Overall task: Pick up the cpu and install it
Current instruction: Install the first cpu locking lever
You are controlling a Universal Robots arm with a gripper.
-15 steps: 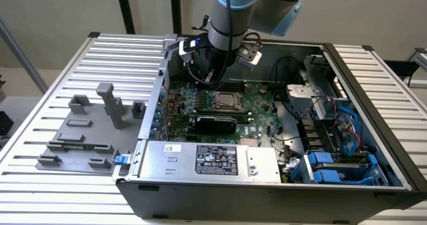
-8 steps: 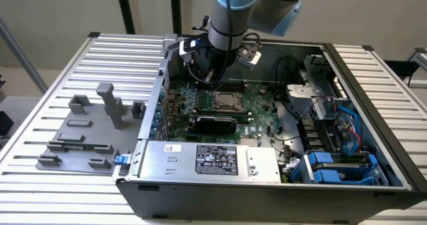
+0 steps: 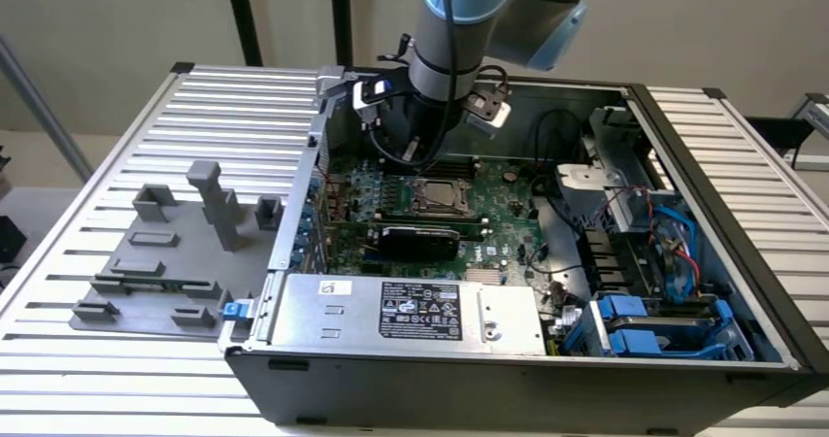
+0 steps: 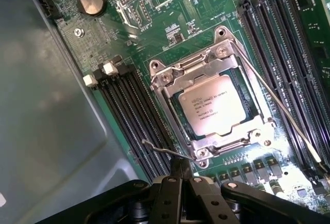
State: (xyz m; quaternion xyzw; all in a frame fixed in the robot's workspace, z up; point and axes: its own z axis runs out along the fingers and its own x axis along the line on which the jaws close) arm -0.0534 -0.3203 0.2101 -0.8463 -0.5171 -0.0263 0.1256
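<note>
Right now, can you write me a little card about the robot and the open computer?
Place: open computer case on a ribbed table
Chip: shiny square chip, lying flat inside its metal frame on the green board
Jaws: shut, close to a corner of that frame
Arm: arm reaching down into the case
Grey blocks: grey blocks on the table, outside the case, at the exterior view's left

The case is viewed obliquely from above. The socket ahead of the jaws is seen closely, and shared.
</note>
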